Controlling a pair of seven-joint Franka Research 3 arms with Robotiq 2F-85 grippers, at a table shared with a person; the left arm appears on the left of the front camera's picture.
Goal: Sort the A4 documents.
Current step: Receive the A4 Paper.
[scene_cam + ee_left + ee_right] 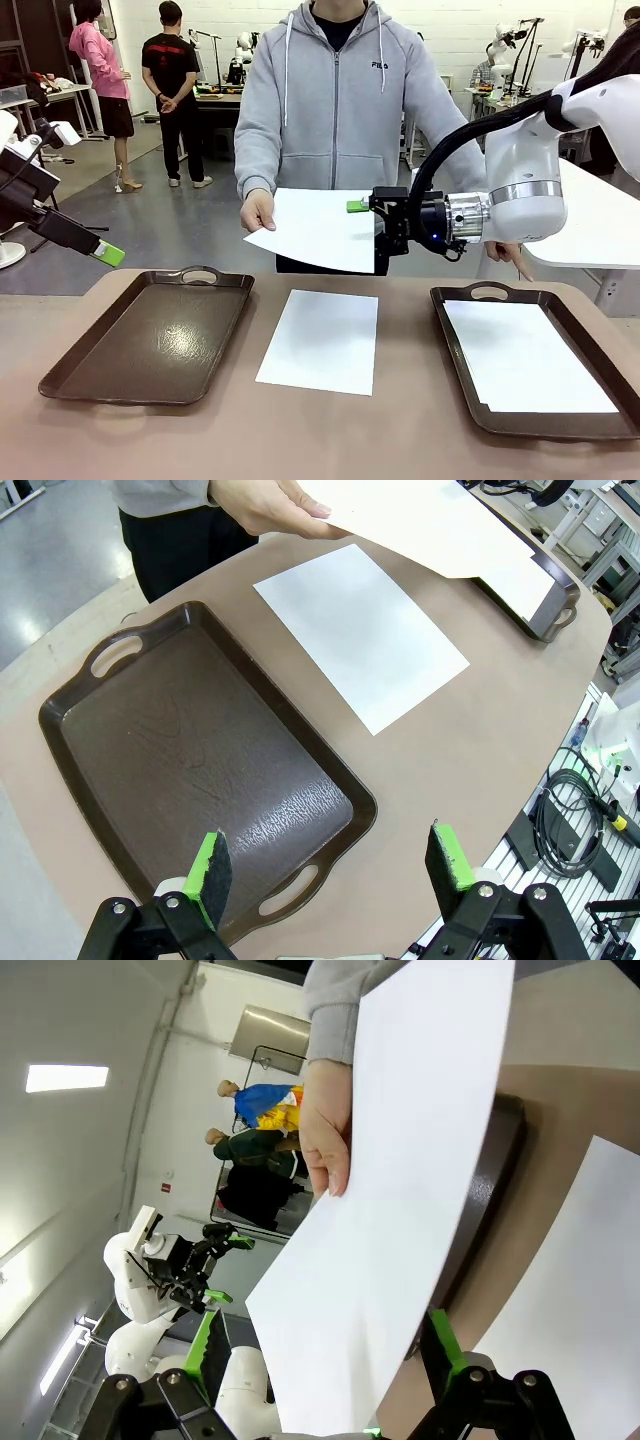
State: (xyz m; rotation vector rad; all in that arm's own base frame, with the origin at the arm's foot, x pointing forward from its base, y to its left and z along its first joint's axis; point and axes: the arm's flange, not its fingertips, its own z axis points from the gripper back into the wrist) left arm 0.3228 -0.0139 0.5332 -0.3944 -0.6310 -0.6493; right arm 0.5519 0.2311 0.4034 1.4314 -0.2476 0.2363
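Note:
A person's hand [258, 212] holds one white A4 sheet [315, 228] out over the far edge of the table. My right gripper [368, 235] is open around that sheet's right edge, one green pad above it and the other finger below. In the right wrist view the sheet [400, 1190] runs between the open fingers of the right gripper [325, 1345], pinched higher up by the person's hand [325, 1150]. A second sheet [320, 340] lies flat at the table's middle. A third sheet [525, 355] rests in the right tray [455, 350]. My left gripper [335, 865] hangs open and empty above the left tray [190, 770].
The left brown tray [150, 335] holds nothing. The person stands at the far side, mid-table. My left arm's gripper [110, 254] hovers above the table's left side. Cables and a rail [570, 810] lie off the table's near edge.

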